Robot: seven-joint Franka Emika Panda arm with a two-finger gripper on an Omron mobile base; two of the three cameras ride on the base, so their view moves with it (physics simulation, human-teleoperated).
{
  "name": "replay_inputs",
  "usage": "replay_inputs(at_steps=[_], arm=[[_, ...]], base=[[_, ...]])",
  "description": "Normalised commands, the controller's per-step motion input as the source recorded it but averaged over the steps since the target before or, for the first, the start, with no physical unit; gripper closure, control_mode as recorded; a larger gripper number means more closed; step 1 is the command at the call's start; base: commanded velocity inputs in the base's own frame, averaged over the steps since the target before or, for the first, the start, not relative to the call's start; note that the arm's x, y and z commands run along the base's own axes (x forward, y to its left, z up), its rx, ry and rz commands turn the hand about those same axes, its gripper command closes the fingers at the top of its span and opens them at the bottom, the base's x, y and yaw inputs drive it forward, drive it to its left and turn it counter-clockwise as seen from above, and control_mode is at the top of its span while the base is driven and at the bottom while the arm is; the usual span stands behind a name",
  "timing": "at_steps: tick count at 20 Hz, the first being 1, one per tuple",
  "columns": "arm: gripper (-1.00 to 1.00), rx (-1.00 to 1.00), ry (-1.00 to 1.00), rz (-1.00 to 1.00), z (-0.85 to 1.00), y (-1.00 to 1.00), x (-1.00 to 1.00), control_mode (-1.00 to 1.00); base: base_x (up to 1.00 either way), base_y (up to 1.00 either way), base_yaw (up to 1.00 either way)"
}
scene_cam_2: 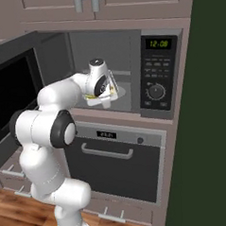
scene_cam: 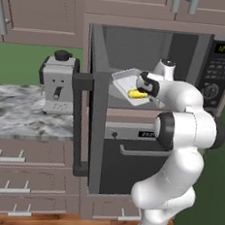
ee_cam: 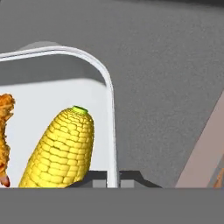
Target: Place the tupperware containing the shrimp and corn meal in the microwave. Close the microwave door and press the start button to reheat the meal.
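Observation:
The white tupperware hangs tilted in the mouth of the open microwave, just above the cavity floor. My gripper is shut on its rim, one fingertip on each side of the wall, as the hand view shows. The yellow corn lies in the tray beside the orange shrimp. The corn also shows from the left base. From the right base, the hand covers most of the tupperware. The microwave door stands swung out to the left.
The door's black bar handle juts to the left. A coffee machine stands on the marble counter at left. The oven sits under the microwave, whose button panel is at right.

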Motion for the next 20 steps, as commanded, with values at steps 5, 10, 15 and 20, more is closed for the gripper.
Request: replay_inputs(at_steps=[5,10,15,20], arm=[[1.0,0.0,0.08,0.0,-0.01,0.0,0.63,-1.0],[1.0,0.0,0.05,-0.02,0.0,0.0,0.6,-1.0],[1.0,0.0,0.0,-0.16,0.0,-0.06,0.39,-1.0],[-1.0,0.0,-0.04,-0.14,-0.06,-0.05,0.02,-1.0]], base=[[0.0,0.0,0.0],[0.0,0.0,0.0],[0.0,0.0,0.0],[0.0,0.0,0.0]])
